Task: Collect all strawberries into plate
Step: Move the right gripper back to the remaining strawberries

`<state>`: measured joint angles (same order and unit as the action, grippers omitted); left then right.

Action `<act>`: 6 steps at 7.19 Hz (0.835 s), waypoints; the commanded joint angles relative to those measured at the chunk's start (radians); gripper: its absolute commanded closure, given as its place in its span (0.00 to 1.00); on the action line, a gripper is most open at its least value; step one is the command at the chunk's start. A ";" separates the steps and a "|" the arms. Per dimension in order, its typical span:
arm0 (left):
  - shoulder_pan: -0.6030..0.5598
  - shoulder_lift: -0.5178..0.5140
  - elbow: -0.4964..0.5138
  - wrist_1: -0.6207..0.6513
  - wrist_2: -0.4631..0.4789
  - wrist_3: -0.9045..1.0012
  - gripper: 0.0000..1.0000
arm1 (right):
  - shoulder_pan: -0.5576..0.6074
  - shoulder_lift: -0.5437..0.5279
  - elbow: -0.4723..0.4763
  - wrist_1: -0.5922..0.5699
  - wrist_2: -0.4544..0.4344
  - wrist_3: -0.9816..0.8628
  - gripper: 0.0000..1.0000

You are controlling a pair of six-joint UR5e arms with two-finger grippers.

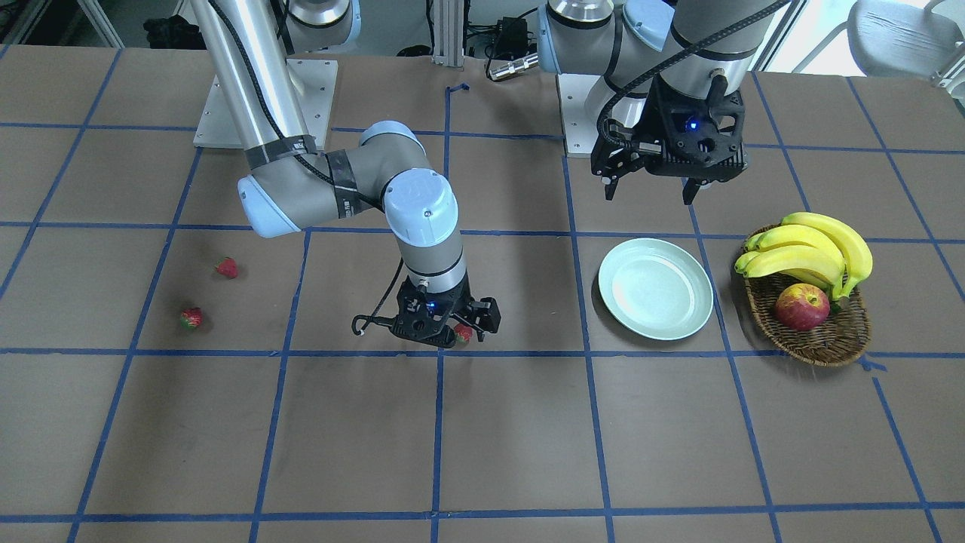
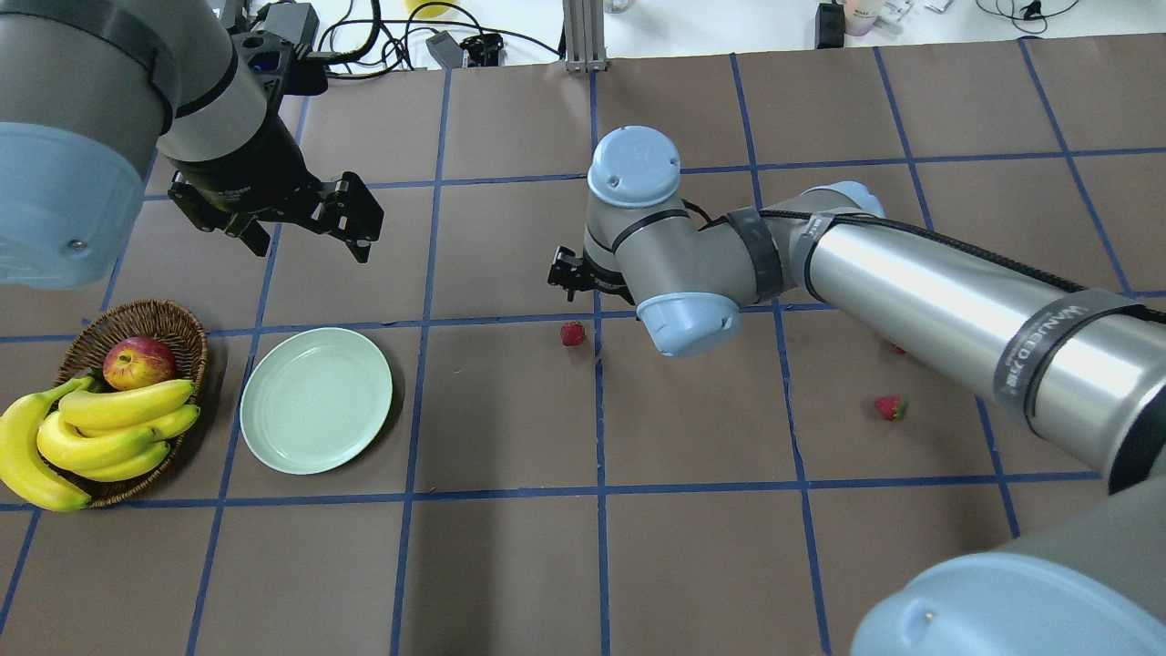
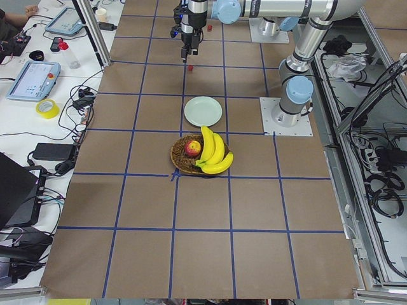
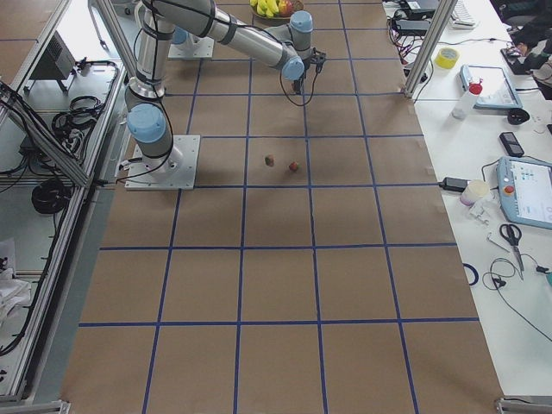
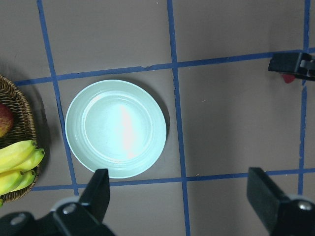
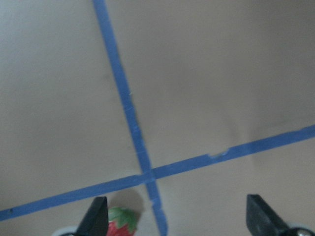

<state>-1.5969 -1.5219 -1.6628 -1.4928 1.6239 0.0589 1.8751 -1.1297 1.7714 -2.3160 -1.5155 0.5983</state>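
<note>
We have the right gripper (image 1: 445,333) low over the middle of the table (image 1: 513,437), its fingers spread wide and holding nothing. The nearest strawberry (image 1: 463,334) lies on the table beside a crossing of blue tape lines (image 6: 147,174). In the right wrist view it sits close to one finger, not midway between the two. A second strawberry (image 1: 227,267) and a third strawberry (image 1: 191,318) lie well apart from it, further out on the robot's right. The plate (image 1: 655,288) has nothing on it, so we judge the first pick to be the step in hand. The left gripper (image 1: 650,194) hangs above the plate, wide open and empty.

To do this well, we should shift sideways until the berry is centred between the fingers, then come down and close gently on the red body, not the leafy cap. It is small and rounded, so an off-centre squeeze may roll it away. When we carry it over, we should mind the left gripper above the plate.
</note>
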 commanded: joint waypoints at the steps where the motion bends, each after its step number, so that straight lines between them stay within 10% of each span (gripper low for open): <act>1: 0.000 0.002 0.000 -0.006 0.007 -0.001 0.00 | -0.173 -0.124 0.124 0.027 -0.023 -0.209 0.00; 6: 0.000 -0.003 0.000 -0.006 0.004 -0.010 0.00 | -0.584 -0.202 0.237 0.013 -0.092 -0.806 0.04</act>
<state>-1.5972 -1.5217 -1.6632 -1.4997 1.6330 0.0560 1.3787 -1.3301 2.0010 -2.3035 -1.5992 -0.0713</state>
